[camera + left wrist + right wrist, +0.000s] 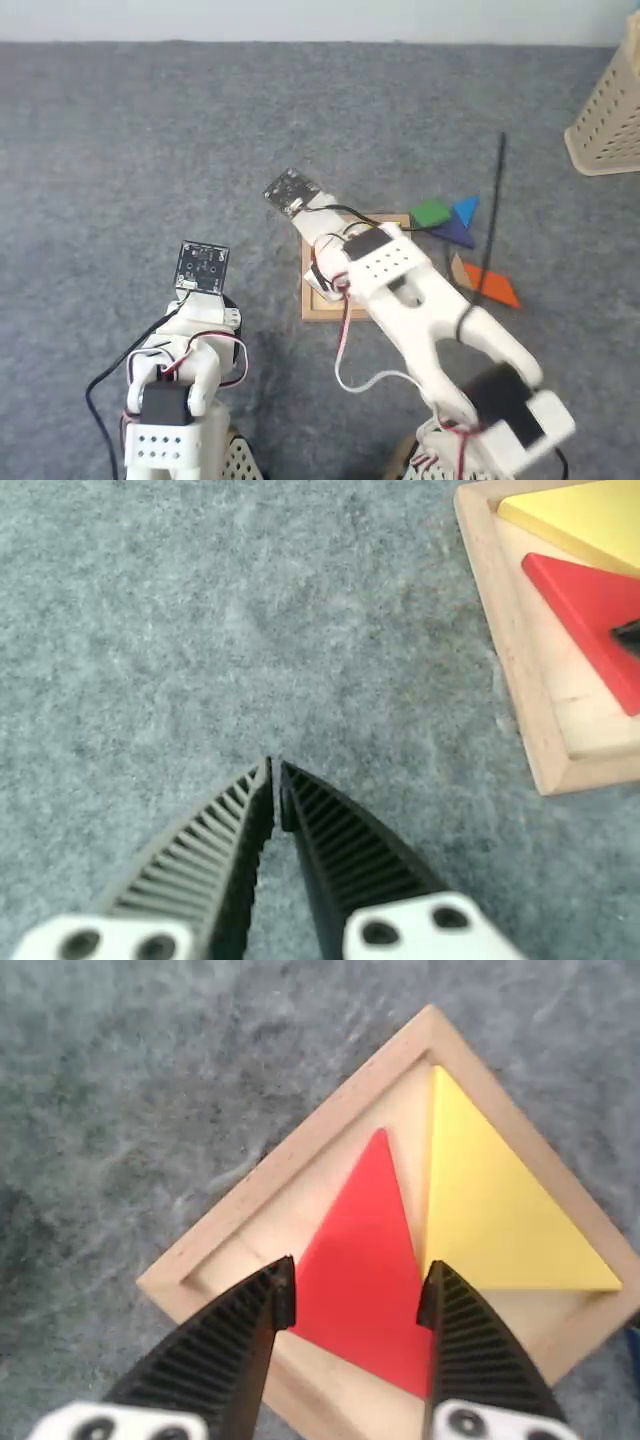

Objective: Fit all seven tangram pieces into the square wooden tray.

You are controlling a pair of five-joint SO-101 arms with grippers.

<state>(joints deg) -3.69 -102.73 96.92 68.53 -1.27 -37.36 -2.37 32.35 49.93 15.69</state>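
Observation:
The square wooden tray [300, 1155] holds a yellow triangle [485, 1210] and a red triangle [365, 1260] lying side by side. My right gripper [360, 1285] hovers open over the tray, one finger on each side of the red triangle. In the high view the right arm [420, 300] covers most of the tray [318, 314]. To the tray's right on the carpet lie green [430, 212], blue [466, 209], purple [452, 234], tan [460, 270] and orange [492, 286] pieces. My left gripper [275, 772] is shut and empty over bare carpet, a short way from the tray's corner [520, 710].
Grey carpet covers the whole work area. A beige perforated basket [610, 110] stands at the far right. A thin black rod or cable [497, 200] runs past the loose pieces. The left arm [180, 380] stays at the near left.

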